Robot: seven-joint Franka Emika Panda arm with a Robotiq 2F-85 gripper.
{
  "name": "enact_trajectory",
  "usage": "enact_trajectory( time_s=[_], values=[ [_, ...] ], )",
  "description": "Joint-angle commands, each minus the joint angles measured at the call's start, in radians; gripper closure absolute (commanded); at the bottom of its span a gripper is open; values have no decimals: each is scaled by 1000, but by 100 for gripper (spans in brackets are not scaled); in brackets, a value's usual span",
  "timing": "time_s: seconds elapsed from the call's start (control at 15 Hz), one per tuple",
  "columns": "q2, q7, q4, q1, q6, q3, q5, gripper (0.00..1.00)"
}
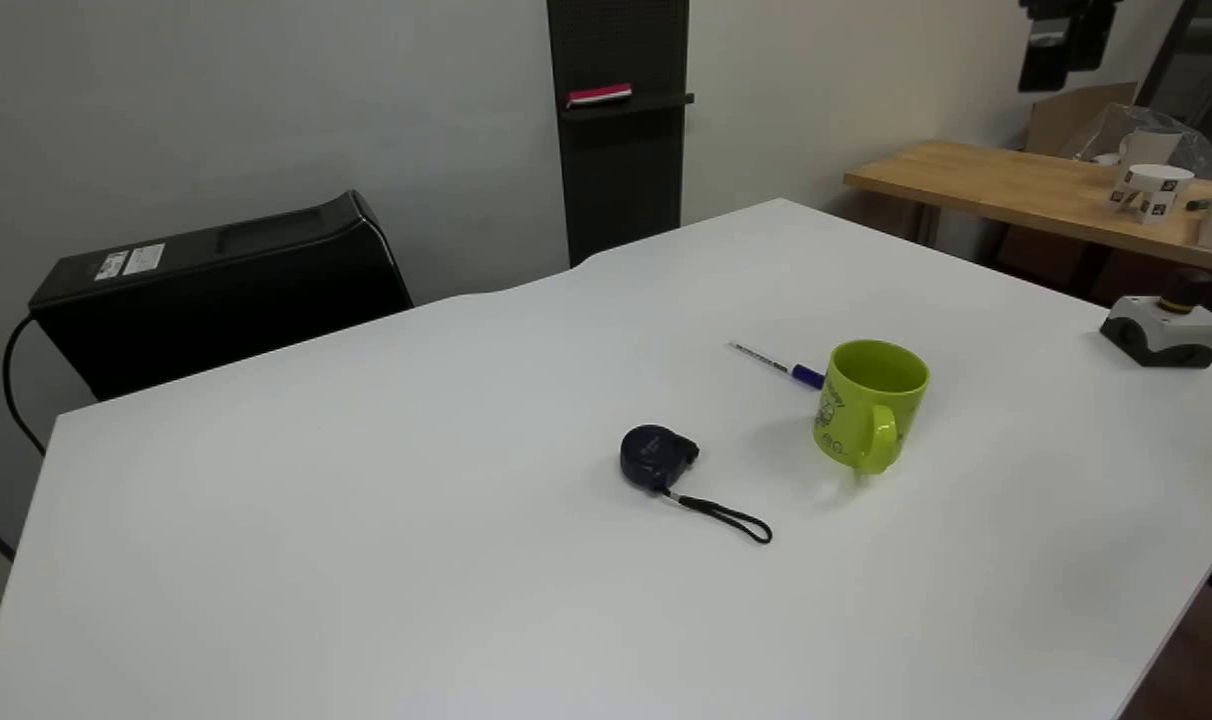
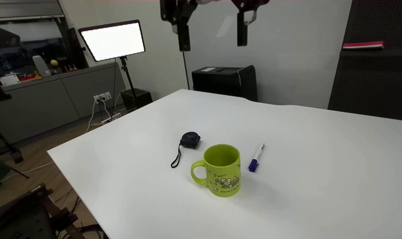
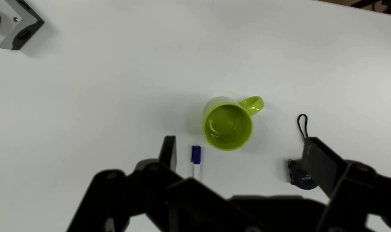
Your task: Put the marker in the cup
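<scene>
The marker lies flat on the white table, with a white body and dark blue cap, in both exterior views (image 1: 778,366) (image 2: 256,157). In the wrist view the marker (image 3: 196,158) shows its cap toward the cup; its lower end is hidden behind the gripper. The lime-green cup (image 1: 850,412) (image 2: 223,176) stands upright beside the cap end; in the wrist view the cup (image 3: 227,127) looks empty, its handle pointing up and right. My gripper (image 2: 213,41) (image 3: 240,143) is open and empty, high above the table. Part of it shows at the top edge in an exterior view (image 1: 1066,50).
A black tape measure (image 1: 654,457) (image 2: 190,140) (image 3: 303,177) with a cord loop lies near the cup, partly behind a finger in the wrist view. A grey and black button box (image 1: 1166,330) (image 3: 15,25) sits near the table's edge. A black case (image 1: 226,290) stands behind the table.
</scene>
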Motion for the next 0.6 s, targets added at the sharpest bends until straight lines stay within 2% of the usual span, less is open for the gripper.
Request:
enact_trajectory(
  time_s=[0.0,0.33,0.53],
  values=[
    [33,-25,13,-3,-16,-2,9,0],
    [186,-40,48,-20,16,-9,-4,0],
    [269,-56,67,-38,91,-9,-9,0]
  ],
)
